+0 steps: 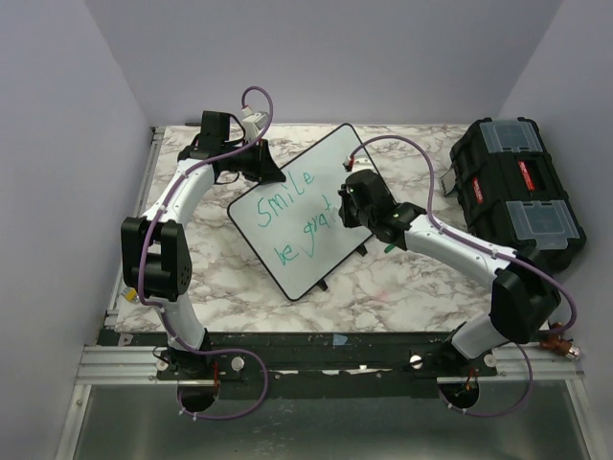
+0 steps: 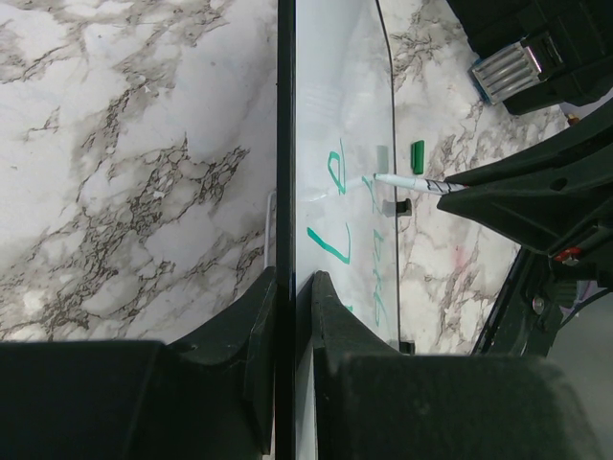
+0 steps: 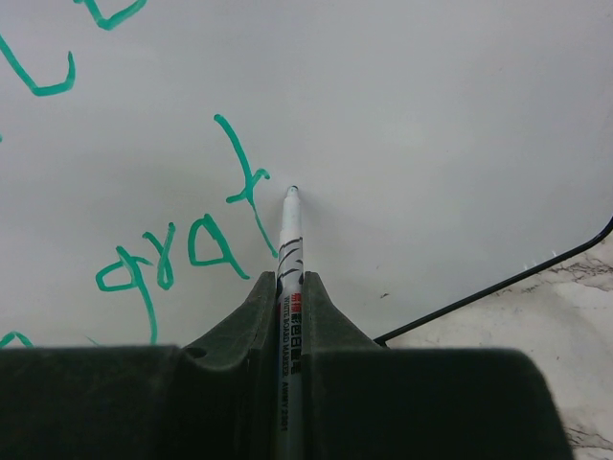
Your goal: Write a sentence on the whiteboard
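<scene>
The whiteboard (image 1: 330, 158) lies tilted across the marble table, black-framed, with green words reading "Smile" over "be grat" (image 1: 284, 196). At the board's upper left edge my left gripper (image 1: 268, 171) is shut on the frame; the left wrist view shows its jaws (image 2: 287, 280) pinching the whiteboard (image 2: 335, 86) edge-on. My right gripper (image 1: 351, 206) hovers over the board's right side, shut on a white marker (image 3: 289, 244). The marker's tip rests on the white surface (image 3: 450, 125) just right of the last letter "t" (image 3: 244, 182).
A black toolbox (image 1: 517, 192) with clear-lidded compartments stands at the right of the table. A green marker cap (image 1: 391, 247) lies on the marble beside the board's right edge. Grey walls close in the table on the left, back and right.
</scene>
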Motion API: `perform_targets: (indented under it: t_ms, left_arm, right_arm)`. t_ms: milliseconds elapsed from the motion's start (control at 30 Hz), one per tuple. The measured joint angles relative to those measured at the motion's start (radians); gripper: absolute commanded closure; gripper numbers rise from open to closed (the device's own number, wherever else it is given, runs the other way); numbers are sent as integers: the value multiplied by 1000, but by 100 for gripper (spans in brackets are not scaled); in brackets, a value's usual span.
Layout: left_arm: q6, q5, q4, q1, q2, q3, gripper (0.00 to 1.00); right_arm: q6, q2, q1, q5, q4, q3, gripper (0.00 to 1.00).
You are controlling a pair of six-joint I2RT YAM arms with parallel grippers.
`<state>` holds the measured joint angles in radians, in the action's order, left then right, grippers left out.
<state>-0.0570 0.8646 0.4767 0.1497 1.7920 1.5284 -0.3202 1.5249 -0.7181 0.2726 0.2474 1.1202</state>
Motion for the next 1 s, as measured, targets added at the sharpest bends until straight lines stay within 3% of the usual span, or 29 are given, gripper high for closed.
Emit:
perform_targets:
  t_ms: [1000]
  left_arm:
    - [0, 0, 5, -4, 0, 0, 100]
  right_arm:
    - [-2, 19, 12, 57, -20, -5, 99]
